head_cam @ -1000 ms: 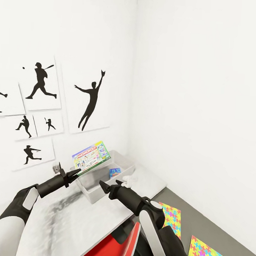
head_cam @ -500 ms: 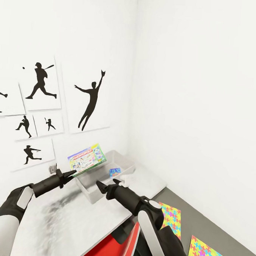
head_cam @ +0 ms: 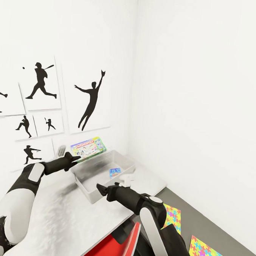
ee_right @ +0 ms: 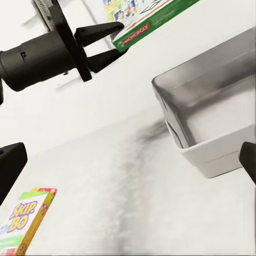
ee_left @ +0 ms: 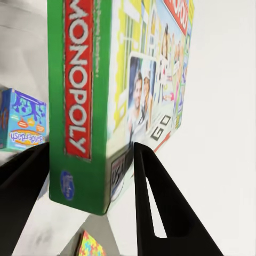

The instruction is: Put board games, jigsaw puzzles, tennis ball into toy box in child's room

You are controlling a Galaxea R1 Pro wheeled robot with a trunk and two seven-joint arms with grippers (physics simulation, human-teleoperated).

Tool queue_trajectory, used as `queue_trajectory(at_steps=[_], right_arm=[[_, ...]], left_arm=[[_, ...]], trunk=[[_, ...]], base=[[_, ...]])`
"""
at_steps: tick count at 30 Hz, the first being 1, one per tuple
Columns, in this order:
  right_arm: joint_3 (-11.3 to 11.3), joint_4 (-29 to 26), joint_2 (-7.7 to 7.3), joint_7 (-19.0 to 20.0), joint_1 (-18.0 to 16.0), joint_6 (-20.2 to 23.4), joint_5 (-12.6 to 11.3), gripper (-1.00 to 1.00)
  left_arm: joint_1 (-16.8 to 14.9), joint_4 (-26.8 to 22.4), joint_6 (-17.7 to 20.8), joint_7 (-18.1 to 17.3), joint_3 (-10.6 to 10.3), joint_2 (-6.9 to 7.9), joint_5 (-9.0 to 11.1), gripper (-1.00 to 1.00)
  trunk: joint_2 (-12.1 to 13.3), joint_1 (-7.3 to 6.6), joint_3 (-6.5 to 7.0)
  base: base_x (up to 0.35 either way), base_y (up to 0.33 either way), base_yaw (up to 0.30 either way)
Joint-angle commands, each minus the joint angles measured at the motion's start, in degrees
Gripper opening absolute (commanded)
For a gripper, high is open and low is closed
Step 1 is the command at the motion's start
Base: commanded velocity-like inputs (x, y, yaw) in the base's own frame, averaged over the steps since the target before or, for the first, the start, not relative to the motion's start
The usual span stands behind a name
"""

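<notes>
The left gripper (ee_left: 90,176) is clamped on one narrow end of the Monopoly box (ee_left: 112,90), a dark finger (ee_left: 160,213) on each broad face. Gripped by that short edge, the game juts out ahead of the gripper like a paddle, probably so it can be carried over the toy box (head_cam: 87,188) and dropped in flat. In the head view the game hangs above the toy box's far rim, next to the wall with the silhouette pictures (head_cam: 92,103), and has not yet been lowered inside. A small blue box (head_cam: 115,172) already lies on the floor of the toy box. The right gripper (ee_right: 128,160) has its fingers spread wide and empty, level with the toy box's near wall and just off its near corner, likely kept low to leave the other arm room. A Skip-Bo box (ee_right: 24,221) lies on the table (head_cam: 80,223) on the robot's side of the toy box. Two jigsaw puzzles (head_cam: 207,254) lie on the grey floor, well apart from the toy box.
</notes>
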Motion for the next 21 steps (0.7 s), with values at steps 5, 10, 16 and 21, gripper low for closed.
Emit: queue_trajectory(at_steps=[5, 10, 16, 21], right_arm=[[2.7, -0.1, 0.02, -0.2, 0.0, 1.3, 0.3, 1.00], [5.0, -0.1, 0.02, -0.5, 0.0, 1.3, 0.3, 1.00], [5.6, -0.3, 0.02, -0.5, 0.0, 1.3, 0.3, 1.00], [5.8, -0.7, 0.02, -0.4, -0.4, 1.6, 0.3, 1.00]], left_arm=[[-1.0, 1.5, -4.6, 13.4, 0.6, -2.05, 8.6, -1.00], [-1.1, 7.0, -9.8, 19.7, 0.6, -2.34, 12.1, -1.00], [-1.1, 11.2, -12.6, 21.3, 0.6, -2.44, 12.8, -1.00], [-1.1, 11.9, -13.1, 21.5, 0.7, -2.55, 12.8, -1.00]], trunk=[[-0.1, 0.02, -0.08], [-0.1, 0.02, -0.08], [-0.1, 0.02, -0.08], [-0.1, 0.02, -0.08]], base=[[0.000, 0.000, 0.000], [0.000, 0.000, 0.000], [0.000, 0.000, 0.000], [0.000, 0.000, 0.000]])
